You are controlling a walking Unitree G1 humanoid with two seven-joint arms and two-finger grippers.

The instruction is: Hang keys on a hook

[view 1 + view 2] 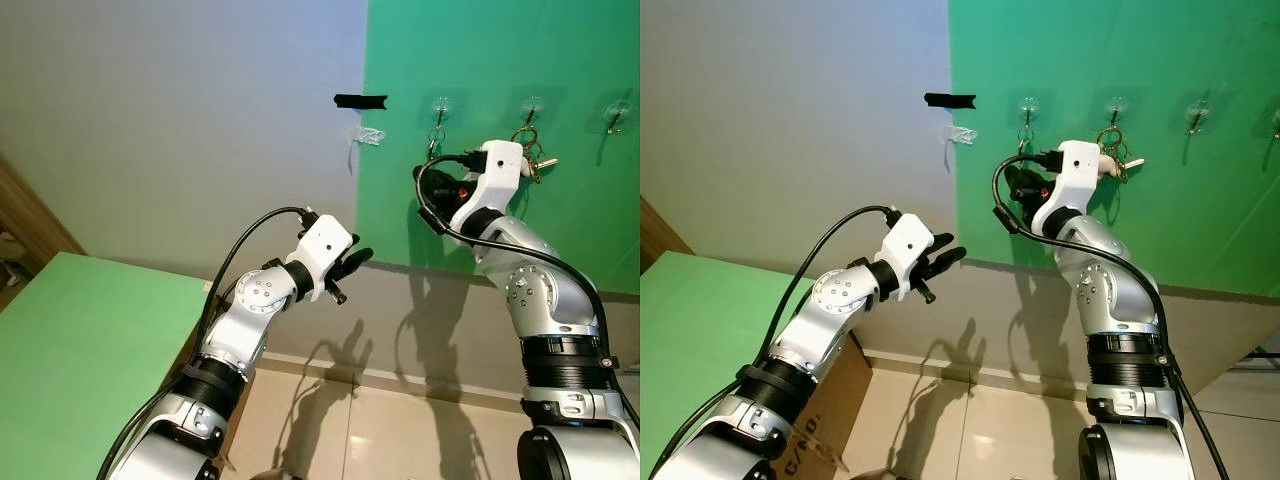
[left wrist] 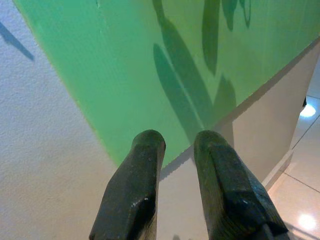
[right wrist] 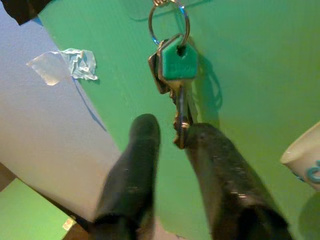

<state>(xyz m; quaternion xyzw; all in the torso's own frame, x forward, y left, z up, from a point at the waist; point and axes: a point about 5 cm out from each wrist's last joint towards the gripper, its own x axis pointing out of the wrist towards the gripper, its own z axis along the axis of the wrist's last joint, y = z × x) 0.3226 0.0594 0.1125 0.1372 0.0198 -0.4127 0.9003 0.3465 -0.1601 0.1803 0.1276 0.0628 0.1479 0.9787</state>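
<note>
Keys (image 3: 175,75) hang from hook ring at 12 o'clock; right gripper (image 3: 170,131) narrowly parted, empty. Withdraw straight back, avoid snagging.

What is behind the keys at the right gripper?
Behind the keys is the green wall panel, carrying their shadow. The right gripper sits just below them, open. The hook above is cut off.

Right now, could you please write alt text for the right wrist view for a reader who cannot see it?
A bunch of keys, one with a green head, hangs by its ring against a green wall panel, just beyond the open right gripper. A scrap of crumpled clear tape sticks to the white wall beside the panel.
</note>
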